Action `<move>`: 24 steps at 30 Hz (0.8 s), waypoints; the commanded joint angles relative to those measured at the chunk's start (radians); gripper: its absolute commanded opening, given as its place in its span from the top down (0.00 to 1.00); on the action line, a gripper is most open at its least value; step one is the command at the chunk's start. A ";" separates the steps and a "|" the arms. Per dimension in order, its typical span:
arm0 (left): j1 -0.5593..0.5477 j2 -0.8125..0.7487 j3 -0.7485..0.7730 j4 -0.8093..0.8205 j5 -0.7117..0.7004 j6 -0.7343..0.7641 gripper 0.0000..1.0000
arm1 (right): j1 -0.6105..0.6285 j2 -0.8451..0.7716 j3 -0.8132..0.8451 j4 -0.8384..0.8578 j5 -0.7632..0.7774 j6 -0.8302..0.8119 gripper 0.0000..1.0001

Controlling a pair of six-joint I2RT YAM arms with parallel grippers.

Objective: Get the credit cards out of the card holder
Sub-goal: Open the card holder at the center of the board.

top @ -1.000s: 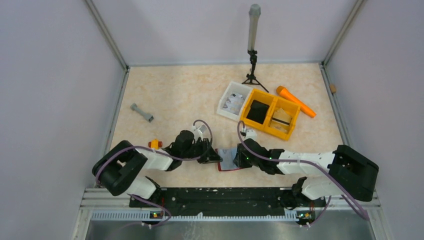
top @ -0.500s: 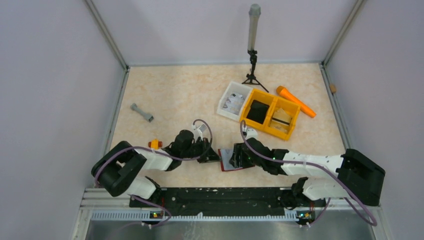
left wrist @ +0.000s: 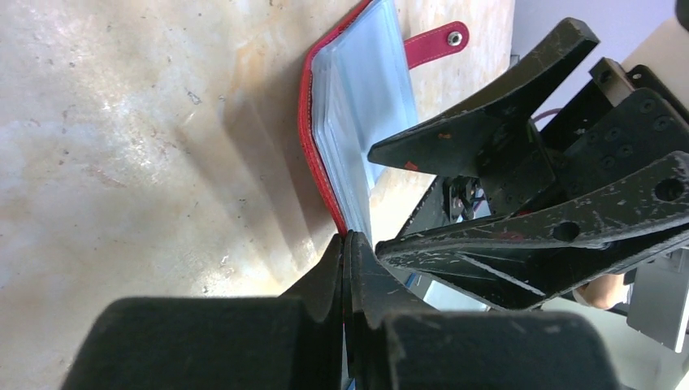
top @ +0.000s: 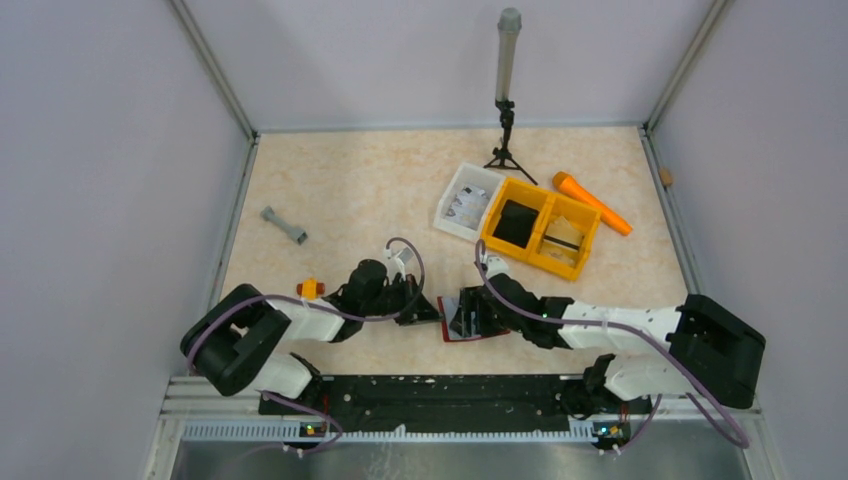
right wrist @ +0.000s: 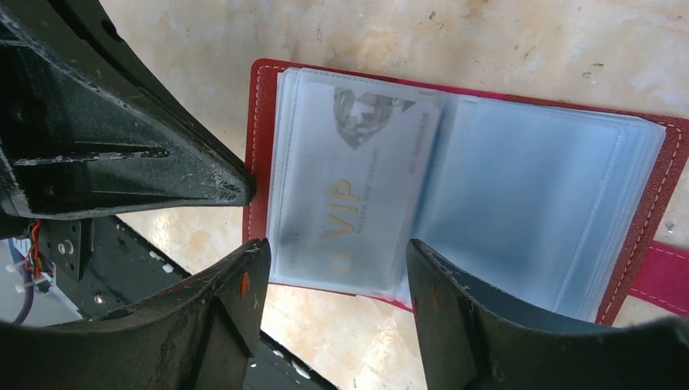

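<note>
The dark red card holder point(right wrist: 260, 122) lies open on the table, its clear sleeves fanned out. A pale credit card point(right wrist: 357, 179) marked VIP sits inside the left sleeve. My left gripper point(left wrist: 347, 237) is shut on the left edge of the holder's red cover point(left wrist: 307, 106). My right gripper point(right wrist: 337, 252) is open and straddles the near edge of the sleeve with the VIP card, one finger point(right wrist: 244, 284) on each side. In the top view both grippers meet over the holder point(top: 452, 336), the left gripper point(top: 430, 312) left of the right gripper point(top: 468, 316).
A yellow-orange divided bin point(top: 592, 236) and a white tray point(top: 470, 172) stand behind the right arm. An orange marker-like object point(top: 592, 203) lies at the right, a tripod stand point(top: 507, 100) at the back, a grey dumbbell point(top: 284, 225) at the left, and a small orange block point(top: 310, 288) by the left arm.
My right gripper has shifted a little to the left, further over the open holder. The left gripper has just closed on the holder's edge.
</note>
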 commanded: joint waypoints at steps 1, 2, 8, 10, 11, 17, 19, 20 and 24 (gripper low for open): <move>0.000 -0.049 0.010 0.063 0.022 0.003 1.00 | -0.008 0.028 0.055 0.037 -0.024 -0.023 0.35; 0.000 -0.053 0.010 0.061 0.020 0.003 1.00 | -0.007 0.035 0.060 0.034 -0.027 -0.026 0.35; 0.000 -0.076 0.016 0.032 0.018 0.010 1.00 | -0.007 0.060 0.069 0.017 -0.024 -0.030 0.42; -0.001 -0.086 0.018 0.016 0.015 0.015 1.00 | -0.006 0.061 0.073 -0.002 -0.012 -0.027 0.48; 0.000 -0.090 0.019 0.003 0.011 0.021 1.00 | -0.006 0.059 0.072 -0.004 -0.013 -0.027 0.48; 0.000 -0.102 0.042 -0.066 0.014 0.046 1.00 | -0.007 0.023 0.075 -0.043 0.007 -0.022 0.62; 0.000 -0.104 0.057 -0.103 0.013 0.061 1.00 | -0.006 0.013 0.082 -0.076 0.027 -0.025 0.61; 0.000 -0.107 0.063 -0.118 0.012 0.068 1.00 | -0.006 0.007 0.081 -0.086 0.035 -0.028 0.61; 0.000 -0.112 0.069 -0.143 0.006 0.080 1.00 | -0.007 -0.005 0.084 -0.121 0.068 -0.027 0.62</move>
